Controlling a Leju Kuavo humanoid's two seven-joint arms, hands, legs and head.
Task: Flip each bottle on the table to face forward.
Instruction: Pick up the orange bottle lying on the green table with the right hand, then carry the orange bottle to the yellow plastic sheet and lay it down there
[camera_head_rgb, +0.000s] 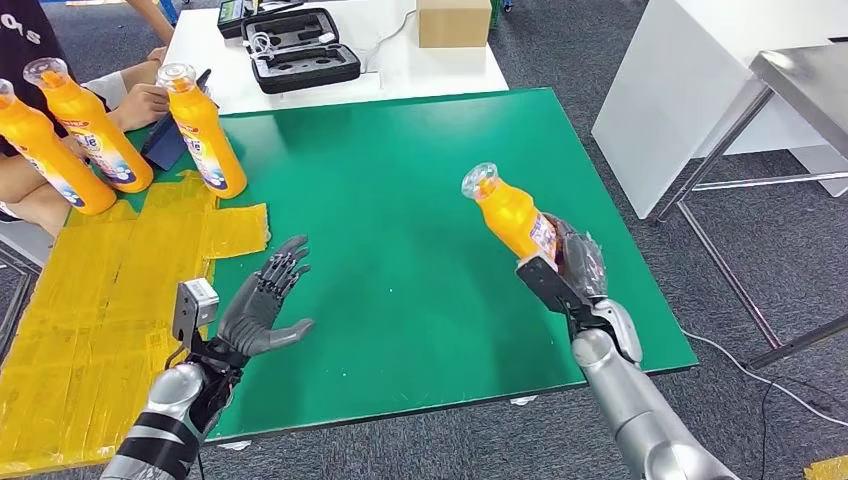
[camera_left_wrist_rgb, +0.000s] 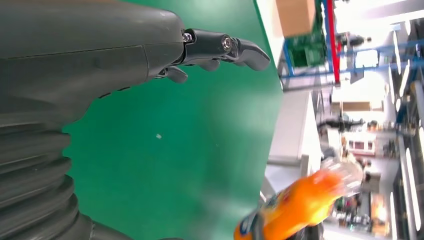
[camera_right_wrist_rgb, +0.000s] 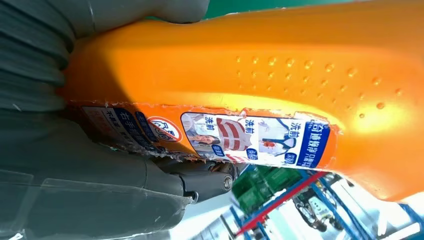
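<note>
Three orange bottles (camera_head_rgb: 200, 130) stand far left on the table (camera_head_rgb: 400, 200), likely done. Left hand (camera_head_rgb: 262, 305) hovers, fingers (camera_head_rgb: 285, 265) spread wide, holding nothing. Right hand (camera_head_rgb: 575, 262) grips a fourth bottle (camera_head_rgb: 508, 212), tilted clear of the table, probably for turning.

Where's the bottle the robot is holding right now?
In the head view, the orange bottle is gripped by the right hand, tilted above the green table's right side.

Bright even light, blurred background glare
</note>
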